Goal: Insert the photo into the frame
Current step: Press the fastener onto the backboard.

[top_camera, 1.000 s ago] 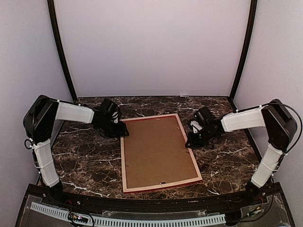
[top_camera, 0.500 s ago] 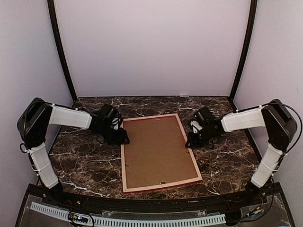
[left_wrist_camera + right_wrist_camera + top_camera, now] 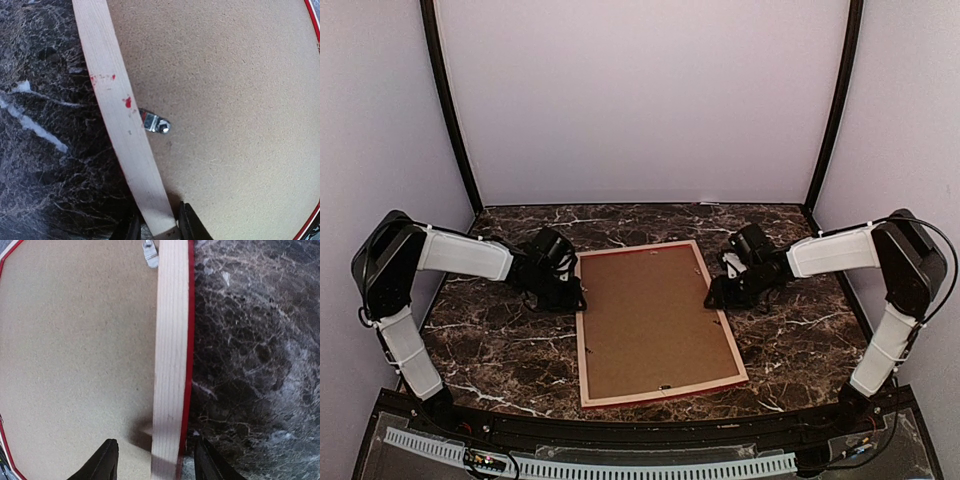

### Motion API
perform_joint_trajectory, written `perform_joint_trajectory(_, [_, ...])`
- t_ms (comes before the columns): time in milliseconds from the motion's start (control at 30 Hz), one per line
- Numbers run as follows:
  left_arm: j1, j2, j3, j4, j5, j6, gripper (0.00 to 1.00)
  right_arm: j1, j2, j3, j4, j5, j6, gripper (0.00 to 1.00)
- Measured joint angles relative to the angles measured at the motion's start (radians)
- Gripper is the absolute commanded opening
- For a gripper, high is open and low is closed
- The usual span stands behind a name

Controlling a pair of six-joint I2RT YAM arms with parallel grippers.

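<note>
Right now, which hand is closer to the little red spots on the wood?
Left. The left hand straddles the frame on the same rail that the red spots are on. The right hand straddles the opposite rail, across the whole backing board.

The worktop (image 3: 500,340) is a dark brown marble-look slab, shot through with white veins that run thicker toward its left side. Behind it stands a plain pale lilac back wall (image 3: 640,100), with matching side walls to the left (image 3: 370,120) and right (image 3: 910,110). Two black posts rise from the back corners, the left one (image 3: 450,110) and the right one (image 3: 835,100), each leaning outward as it climbs. Along the near edge curves a black rim (image 3: 650,418), and just below it lies a white slotted strip (image 3: 650,467). Near the strip's left end is a small dark unit (image 3: 488,461) showing tiny coloured lights.
</note>
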Motion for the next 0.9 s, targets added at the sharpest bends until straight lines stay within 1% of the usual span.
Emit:
perform_joint_trajectory(200, [-0.008,-0.002,-0.001,0.003,-0.012,-0.015,0.23,-0.028,0.034,0.053,0.033,0.009,0.022,0.55])
perform_joint_trajectory(433, [-0.011,-0.002,0.003,-0.002,-0.019,-0.014,0.23,-0.048,0.127,0.167,0.046,0.037,0.024,0.56])
perform_joint_trajectory(900, [-0.013,0.006,0.024,-0.031,-0.031,-0.008,0.23,-0.048,0.205,0.242,0.024,0.074,-0.06,0.47])
